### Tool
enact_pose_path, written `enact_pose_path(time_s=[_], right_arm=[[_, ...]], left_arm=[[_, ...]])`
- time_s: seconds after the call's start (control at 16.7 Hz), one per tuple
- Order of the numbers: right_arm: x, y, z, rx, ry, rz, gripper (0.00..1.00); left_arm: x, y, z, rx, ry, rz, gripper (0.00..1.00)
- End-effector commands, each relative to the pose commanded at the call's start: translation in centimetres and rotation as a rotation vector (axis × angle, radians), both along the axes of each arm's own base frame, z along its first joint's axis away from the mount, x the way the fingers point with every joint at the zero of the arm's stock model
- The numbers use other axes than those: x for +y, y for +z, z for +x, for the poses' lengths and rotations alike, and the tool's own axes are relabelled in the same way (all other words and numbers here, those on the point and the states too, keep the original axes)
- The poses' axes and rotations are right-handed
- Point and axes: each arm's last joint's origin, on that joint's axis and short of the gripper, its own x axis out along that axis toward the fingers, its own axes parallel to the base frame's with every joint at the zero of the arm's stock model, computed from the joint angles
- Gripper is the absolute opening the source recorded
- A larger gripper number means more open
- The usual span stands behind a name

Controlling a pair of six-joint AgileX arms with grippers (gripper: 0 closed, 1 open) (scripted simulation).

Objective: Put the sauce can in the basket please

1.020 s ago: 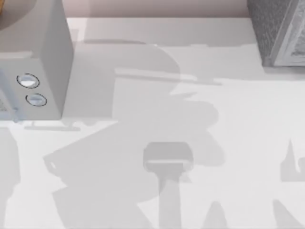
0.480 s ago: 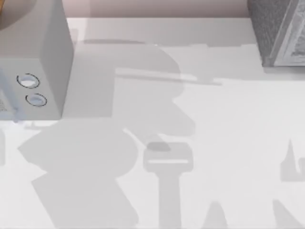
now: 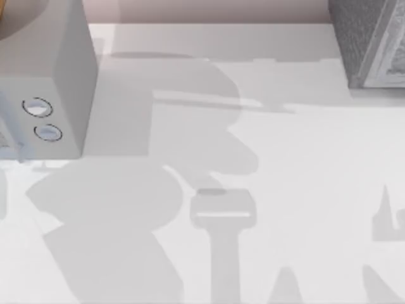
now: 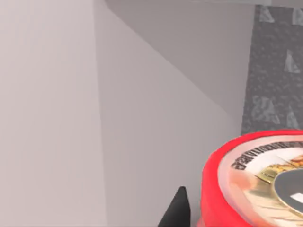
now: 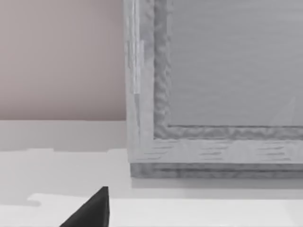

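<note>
The sauce can (image 4: 255, 184) sits close beside the left hand's dark fingertip (image 4: 177, 210), whose grip state cannot be determined, so the step is judged to be the approach or carry, next requiring a confirmed hold before transfer toward the basket.

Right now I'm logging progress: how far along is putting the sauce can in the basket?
Early. Nothing looks delivered yet. In hand: the left wrist view has the sauce can close beside a dark fingertip; a grip isn't confirmable. Left: carrying it to a basket and releasing it.
</note>
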Motion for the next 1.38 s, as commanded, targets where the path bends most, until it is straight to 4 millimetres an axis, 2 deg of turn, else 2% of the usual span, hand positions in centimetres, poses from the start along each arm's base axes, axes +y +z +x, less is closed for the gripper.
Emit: enact_pose_path(time_s=[0.24,0.48,1.26,1.38], right_arm=[[0.0,0.0,0.0,0.0,0.0,0.0,1.0],[0.0,0.0,0.0,0.0,0.0,0.0,1.0],[0.0,0.0,0.0,0.0,0.0,0.0,1.0],[0.0,0.0,0.0,0.0,0.0,0.0,1.0]], left_arm=[[-3.4,-1.6,2.9,-0.005,0.004,0.003,0.0],[-3.8,-1.9,3.3,-0.005,0.004,0.003,0.0],[-3.8,-1.9,3.3,-0.005,0.004,0.003,0.98],[-3.8,-1.9,3.3,-0.005,0.004,0.003,1.0]])
